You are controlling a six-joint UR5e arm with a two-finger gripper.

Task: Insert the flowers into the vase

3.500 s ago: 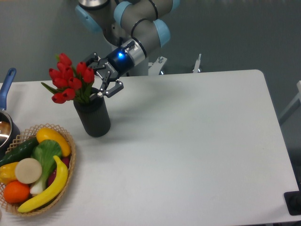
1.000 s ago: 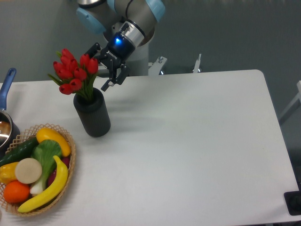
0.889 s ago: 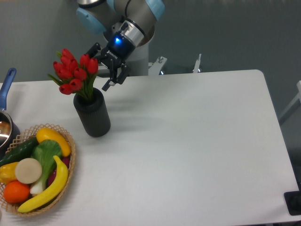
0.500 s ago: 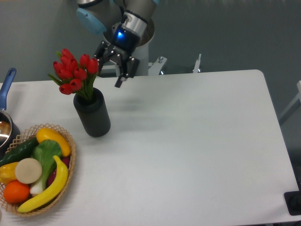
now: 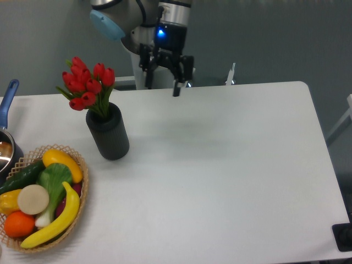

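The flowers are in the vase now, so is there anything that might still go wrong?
Maybe two things. The flowers lean left out of the vase, so a bump might tip the vase toward the fruit basket standing close beside it. The open tool hangs above the table's back edge, well clear; trouble seems likely only if it swings low past the blooms.

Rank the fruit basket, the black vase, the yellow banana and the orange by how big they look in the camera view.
1. Fruit basket, widest by far.
2. Black vase.
3. Yellow banana: about as long as the vase is tall but much thinner, so this order is unsure.
4. Orange, smallest.
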